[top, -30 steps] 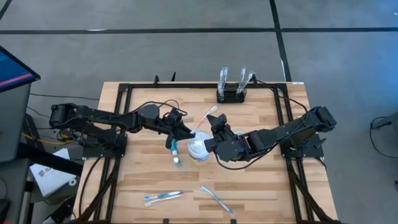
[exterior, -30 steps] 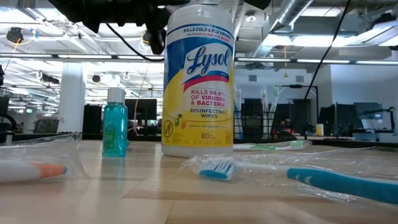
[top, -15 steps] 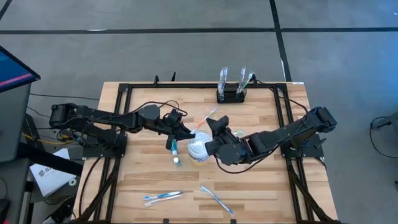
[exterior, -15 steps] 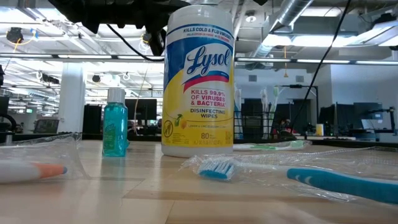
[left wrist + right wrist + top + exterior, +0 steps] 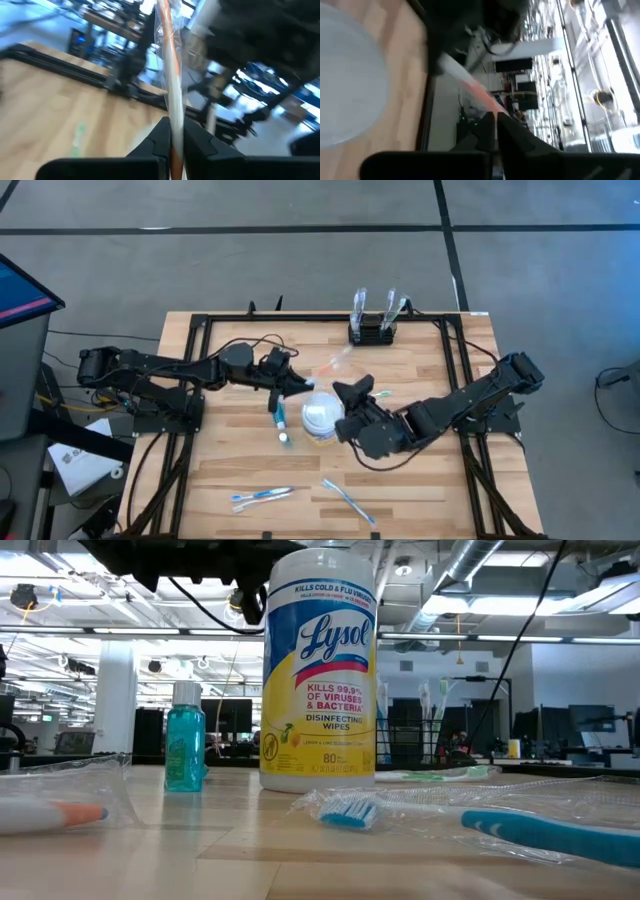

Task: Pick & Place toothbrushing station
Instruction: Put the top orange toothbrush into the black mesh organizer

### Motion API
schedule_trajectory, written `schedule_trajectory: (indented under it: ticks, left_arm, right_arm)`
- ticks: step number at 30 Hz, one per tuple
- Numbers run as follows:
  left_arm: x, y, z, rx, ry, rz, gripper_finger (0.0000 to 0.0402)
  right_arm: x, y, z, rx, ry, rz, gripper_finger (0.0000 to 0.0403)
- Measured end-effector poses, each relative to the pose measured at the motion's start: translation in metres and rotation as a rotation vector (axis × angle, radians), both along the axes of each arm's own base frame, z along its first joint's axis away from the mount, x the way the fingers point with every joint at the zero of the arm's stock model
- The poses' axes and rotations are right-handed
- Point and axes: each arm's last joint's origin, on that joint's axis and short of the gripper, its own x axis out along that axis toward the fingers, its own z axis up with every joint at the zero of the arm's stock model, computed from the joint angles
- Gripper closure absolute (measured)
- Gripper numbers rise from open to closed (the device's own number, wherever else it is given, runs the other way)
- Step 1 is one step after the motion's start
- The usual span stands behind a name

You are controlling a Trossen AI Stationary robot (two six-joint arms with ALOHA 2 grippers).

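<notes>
In the high view my left gripper (image 5: pixel 303 385) hovers left of the white wipes tub (image 5: pixel 320 420), shut on an orange-and-white toothbrush in clear wrap (image 5: pixel 328 367). That toothbrush juts toward the far right. My right gripper (image 5: pixel 352 390) hangs just right of the tub. Its fingers (image 5: pixel 487 127) are shut on nothing, and the toothbrush (image 5: pixel 480 95) lies ahead of them. The black toothbrushing station (image 5: pixel 372 333) stands at the table's far edge with toothbrushes upright in it. My left gripper pinches the wrapped toothbrush's handle (image 5: pixel 173 125) between its two fingers (image 5: pixel 159 137). The fingers come level from the table's left. The toothbrush sticks out ahead of the fingertips and is clear of the table.
A teal bottle (image 5: pixel 281 417) stands left of the tub (image 5: pixel 318 670). A green toothbrush (image 5: pixel 381 393) lies beside my right gripper. More wrapped toothbrushes (image 5: pixel 262 496) (image 5: pixel 348 500) lie near the front edge. A black frame (image 5: pixel 200 330) borders the table.
My right gripper has come off the wrapped toothbrush, backed toward the table's near side, and rolled. The toothbrush stays up in my left gripper, clear of the table.
</notes>
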Motion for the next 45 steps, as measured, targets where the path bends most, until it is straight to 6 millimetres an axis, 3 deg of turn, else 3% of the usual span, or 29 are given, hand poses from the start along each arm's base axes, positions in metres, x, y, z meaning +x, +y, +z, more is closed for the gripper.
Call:
schedule_trajectory:
  ticks: [8,15,20,30,34,38,41,45]
  left_arm:
    - [0.000,0.001,0.000,0.022,-0.003,0.021,0.0387]
    - [0.000,-0.001,0.005,0.099,-0.052,0.024,0.0387]
    - [0.000,-0.007,0.007,0.167,-0.085,0.034,0.0387]
    - [0.001,-0.014,0.008,0.208,-0.099,0.032,0.0387]
    - [0.001,-0.014,0.009,0.208,-0.101,0.031,0.0387]
    - [0.001,-0.014,0.009,0.209,-0.105,0.031,0.0387]
    - [0.000,-0.014,0.010,0.209,-0.113,0.031,0.0387]
    - [0.000,-0.014,0.010,0.216,-0.118,0.031,0.0387]
  right_arm:
    - [-0.017,0.010,0.014,0.131,-0.142,0.019,0.0310]
    - [-0.036,-0.002,0.023,0.603,-0.285,0.079,0.0270]
    - [-0.037,-0.014,0.022,0.711,-0.315,0.025,0.0265]
    - [-0.039,-0.018,0.026,0.765,-0.350,0.016,0.0294]
    - [-0.040,-0.018,0.015,0.801,-0.335,-0.013,0.0298]
    - [-0.051,-0.024,-0.018,0.822,-0.360,-0.067,0.0300]
    - [-0.063,-0.030,-0.035,0.878,-0.479,-0.047,0.0300]
    - [-0.081,-0.038,-0.045,0.955,-0.675,0.121,0.0300]
